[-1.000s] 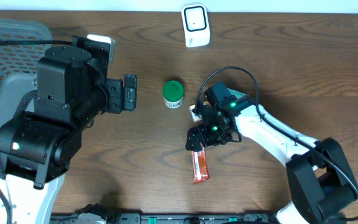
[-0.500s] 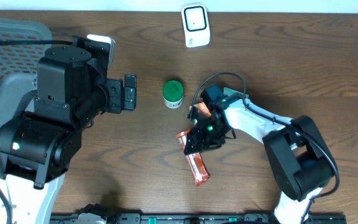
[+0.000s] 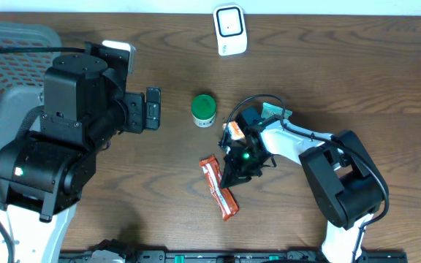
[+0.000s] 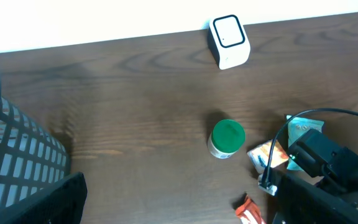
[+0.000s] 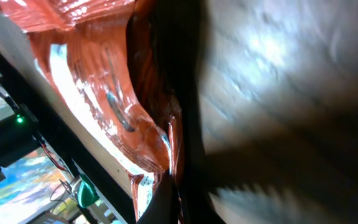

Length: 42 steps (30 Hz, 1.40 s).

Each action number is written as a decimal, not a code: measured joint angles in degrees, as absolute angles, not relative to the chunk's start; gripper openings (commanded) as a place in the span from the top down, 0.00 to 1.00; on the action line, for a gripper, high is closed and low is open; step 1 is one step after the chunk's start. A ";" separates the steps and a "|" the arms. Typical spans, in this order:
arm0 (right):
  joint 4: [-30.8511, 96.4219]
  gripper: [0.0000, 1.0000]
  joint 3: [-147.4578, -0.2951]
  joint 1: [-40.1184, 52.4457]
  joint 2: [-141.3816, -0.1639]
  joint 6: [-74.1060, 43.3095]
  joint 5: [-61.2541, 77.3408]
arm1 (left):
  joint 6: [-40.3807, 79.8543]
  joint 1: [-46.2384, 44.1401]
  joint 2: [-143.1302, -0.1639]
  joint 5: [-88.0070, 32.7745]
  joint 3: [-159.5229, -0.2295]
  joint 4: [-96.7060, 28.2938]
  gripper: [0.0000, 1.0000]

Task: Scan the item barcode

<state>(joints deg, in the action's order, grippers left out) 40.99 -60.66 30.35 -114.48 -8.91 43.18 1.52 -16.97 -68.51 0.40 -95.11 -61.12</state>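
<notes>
Right claw [image 3: 229, 177]: red packet [image 3: 218, 188] lies slantwise at its tips, blocking the near-left side. Beyond the claw, orange sachet [image 3: 233, 131], teal sachet [image 3: 275, 111] and green-lidded jar [image 3: 204, 109] crowd the line to the scanner [image 3: 230, 30]. Left of the claw, open table [image 3: 174, 168] as far as the left arm [image 3: 64, 139].

Two robot arms seen from above. The left arm [image 3: 64, 139], bulky and black, is raised at the left side and points right. The left gripper [image 3: 153, 108] faces the table's middle with its jaws spread wide and nothing between them. The right arm [image 3: 305, 146], white with black joints, folds back from its base at the lower right and reaches left, wrist tipped down. The right gripper [image 3: 234, 174] is low at the table, jaws pressed together on the edge of a red packet [image 3: 218, 188].
</notes>
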 measured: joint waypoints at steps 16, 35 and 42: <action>38.70 0.99 -62.83 20.38 -102.65 -5.34 42.59 | 1.52 -16.97 -68.51 0.40 -95.11 -61.12 0.02; 35.22 0.03 -63.22 26.26 -107.55 -5.50 31.40 | 1.52 -16.97 -68.51 0.38 -95.11 -61.14 0.02; 35.27 0.07 -65.06 27.75 -109.03 -5.56 29.23 | 1.52 -16.97 -68.51 0.38 -95.11 -61.12 0.02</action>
